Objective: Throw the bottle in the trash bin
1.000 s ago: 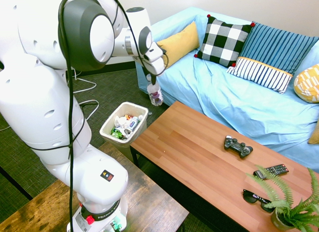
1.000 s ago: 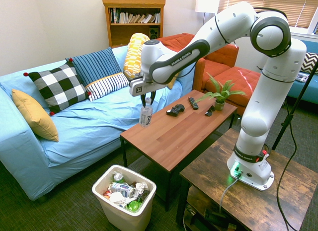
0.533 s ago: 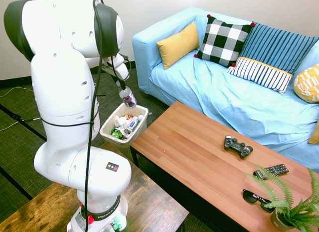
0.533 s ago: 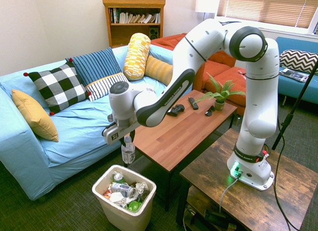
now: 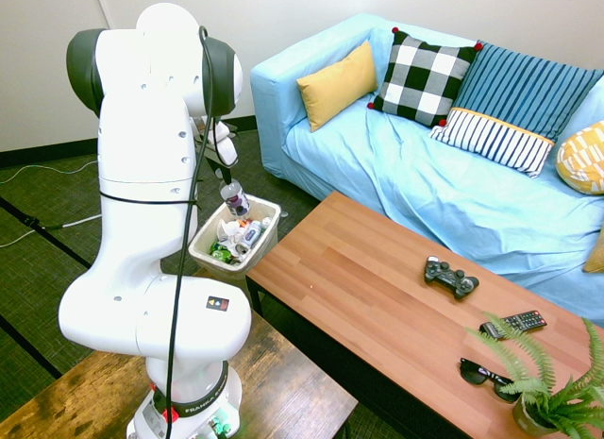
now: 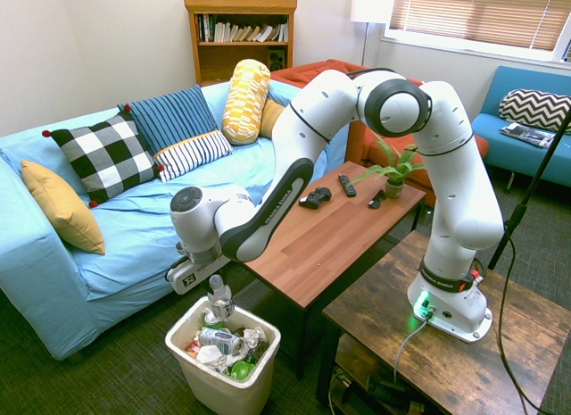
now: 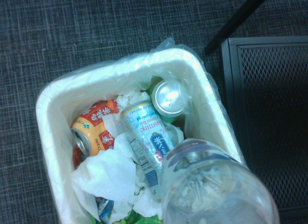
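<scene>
In the first outside view, we saw the bottle in the gripper, hanging by the far edge of the trash bin. It leaned a bit, and we thought the picking up was done and the carrying was almost done. A game controller sat near the long edge of the coffee table that faced the sofa, but that was not part of our job. In the second outside view, the jaws were closed on the bottle's top end, and its bottom hung over the bin, near the rim on the sofa side. We could not tell if its bottom was already lower than the rim. The bin had lots of trash in it, with a blue-and-white can lying near the middle. In the wrist view, the clear bottle was big and close, and it covered one corner of the bin. Past it we saw an orange-and-red can by one wall and white paper in the heap. We judged that only the last bit was left: bring the bottle well inside the rim, open the jaws and let it drop.
</scene>
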